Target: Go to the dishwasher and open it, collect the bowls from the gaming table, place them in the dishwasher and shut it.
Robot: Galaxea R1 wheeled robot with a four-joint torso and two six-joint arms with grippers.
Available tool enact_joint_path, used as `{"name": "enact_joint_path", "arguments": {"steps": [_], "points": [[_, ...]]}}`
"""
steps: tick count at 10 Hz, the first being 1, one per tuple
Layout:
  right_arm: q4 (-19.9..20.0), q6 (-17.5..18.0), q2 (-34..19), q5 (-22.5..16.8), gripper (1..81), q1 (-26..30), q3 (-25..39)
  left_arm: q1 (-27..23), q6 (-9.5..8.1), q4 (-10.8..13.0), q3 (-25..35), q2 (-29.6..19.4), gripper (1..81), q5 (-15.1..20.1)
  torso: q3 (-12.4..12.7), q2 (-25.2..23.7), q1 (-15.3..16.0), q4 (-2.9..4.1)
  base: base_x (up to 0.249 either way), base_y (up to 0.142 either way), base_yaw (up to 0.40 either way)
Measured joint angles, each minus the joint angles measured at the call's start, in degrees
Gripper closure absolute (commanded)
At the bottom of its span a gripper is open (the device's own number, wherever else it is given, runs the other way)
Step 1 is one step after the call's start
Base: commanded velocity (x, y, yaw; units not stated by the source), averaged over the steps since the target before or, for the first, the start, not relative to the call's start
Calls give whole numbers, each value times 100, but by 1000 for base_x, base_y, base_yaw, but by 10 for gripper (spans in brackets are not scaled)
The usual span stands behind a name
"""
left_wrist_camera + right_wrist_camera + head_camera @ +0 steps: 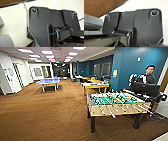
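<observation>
I am driving through an open games room with brown carpet (pixel 45 114), so this looks to me like a travel step, not a handling one. No dishwasher is before me, and I cannot judge from here whether it is open yet.

Nearest, on my right, stands a foosball table (pixel 115 103) with a green field and rods; that is not my goal. Beyond it sits the gaming table (pixel 96 87), yellow-sided with a pale top, well apart from me and partly hidden by the foosball table. It is too far and too blurred for me to make out any bowls on it. Farther off on the left stands a blue ping-pong table (pixel 48 81). A person (pixel 146 77) stands behind the foosball table by the teal wall (pixel 132 64), with a dark monitor (pixel 145 88) in front.

My wrist views show my own dark plates over a pale surface and an edge of carpet. I cannot tell how my left or right gripper stands, nor whether either carries anything.

If the bowls are my aim, the next move calls for steering left of the foosball table, keeping clear of its rod handles, and closing on the yellow table's side.
</observation>
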Motion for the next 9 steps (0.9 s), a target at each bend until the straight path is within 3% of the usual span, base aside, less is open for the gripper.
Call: {"name": "enact_joint_path", "arguments": {"steps": [9], "points": [[-24,-2,28,7,10,0,-13,33,0,0,4,35,10,17,0,0,-2,0,0,0,184]]}}
